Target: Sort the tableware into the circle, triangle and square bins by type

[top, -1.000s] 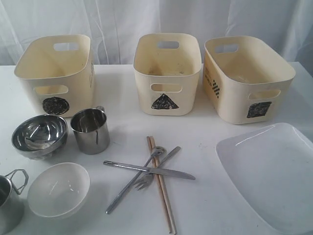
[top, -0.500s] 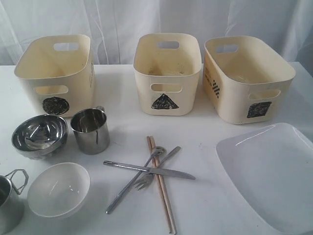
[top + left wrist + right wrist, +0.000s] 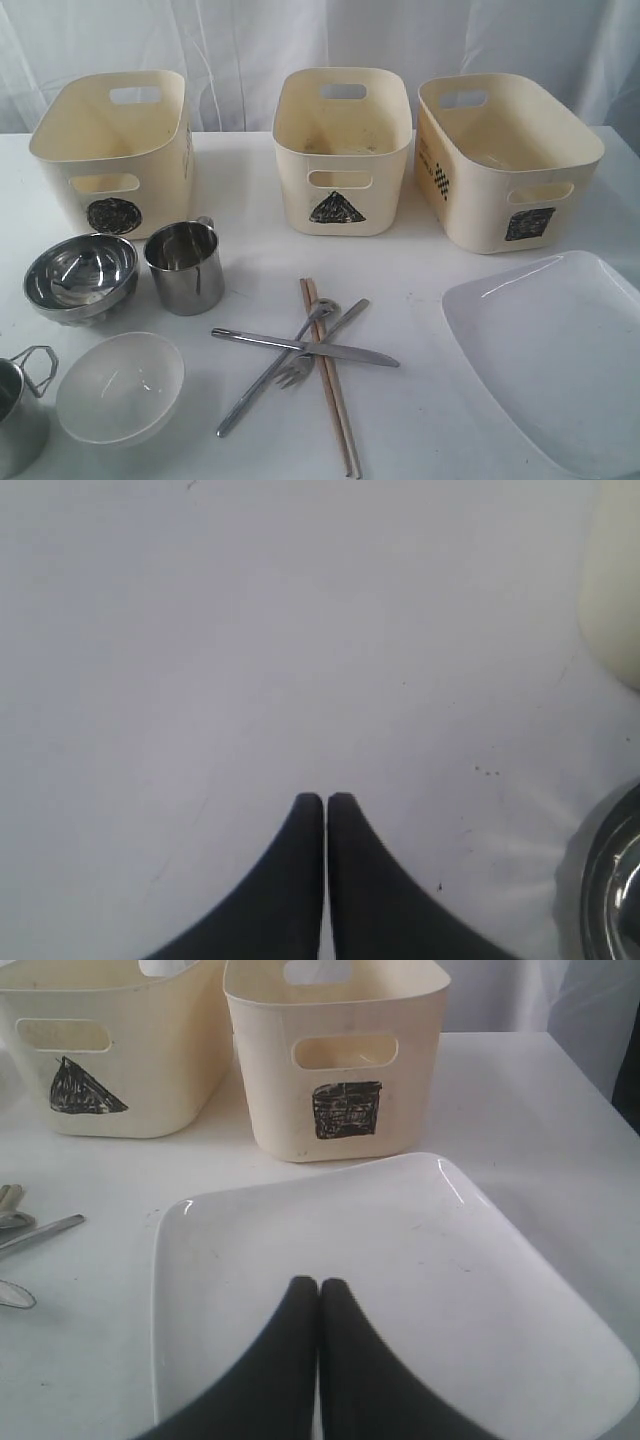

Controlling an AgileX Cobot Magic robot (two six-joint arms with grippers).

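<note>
Steel mug (image 3: 15, 425) — partly off-frame

Circle bin (image 3: 160, 195), triangle bin (image 3: 300, 205), square bin (image 3: 470, 215) upright at back. Left: steel bowl (image 3: 80, 275), mug (image 3: 184, 267), white bowl (image 3: 120, 388), second mug (image 3: 18, 415). Middle: knife (image 3: 260, 340), fork (image 3: 350, 317), spoon (image 3: 250, 400) crossing chopsticks (image 3: 340, 420). Right: white plate (image 3: 555, 350).

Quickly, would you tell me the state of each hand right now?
Left hand: closed, holding nothing.
Right hand: closed, holding nothing.

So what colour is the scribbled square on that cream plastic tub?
The scribbled square is black, clearest in the right wrist view.
</note>
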